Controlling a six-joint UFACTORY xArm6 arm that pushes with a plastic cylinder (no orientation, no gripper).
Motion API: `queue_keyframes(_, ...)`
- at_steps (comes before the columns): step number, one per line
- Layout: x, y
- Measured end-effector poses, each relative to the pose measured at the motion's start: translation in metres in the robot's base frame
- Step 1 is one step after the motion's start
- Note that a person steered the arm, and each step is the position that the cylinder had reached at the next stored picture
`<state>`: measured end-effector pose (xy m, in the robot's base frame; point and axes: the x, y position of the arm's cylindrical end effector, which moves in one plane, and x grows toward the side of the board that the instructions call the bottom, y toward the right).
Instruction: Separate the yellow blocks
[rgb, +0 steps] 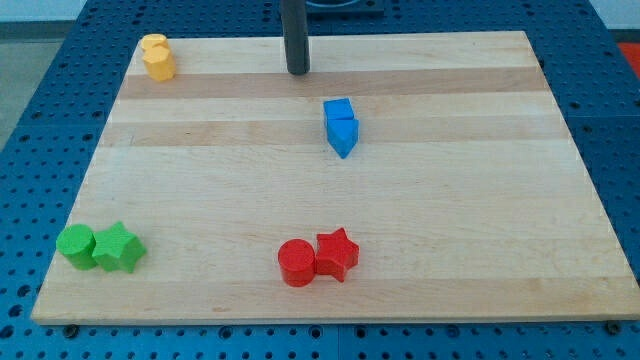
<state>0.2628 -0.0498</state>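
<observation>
My tip (298, 72) bare, touching no block.
Yellow blocks (157, 57) touching each other, well to its view-left; blue blocks (341, 126) just below-right.

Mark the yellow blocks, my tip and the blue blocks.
yellow blocks (157, 57): camera view, middle of the touching pair.
my tip (298, 72): camera view, the rod's very end.
blue blocks (341, 125): camera view, where the two meet.

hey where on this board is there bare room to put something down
Bare: the centre, between blue blocks, red pair and green pair; also the whole right side. Crowded: top left corner by the yellow blocks, and near my tip.
</observation>
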Motion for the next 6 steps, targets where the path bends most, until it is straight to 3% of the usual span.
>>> queue_keyframes(3, -0.002, 0.000)
queue_keyframes(6, -0.050, -0.115)
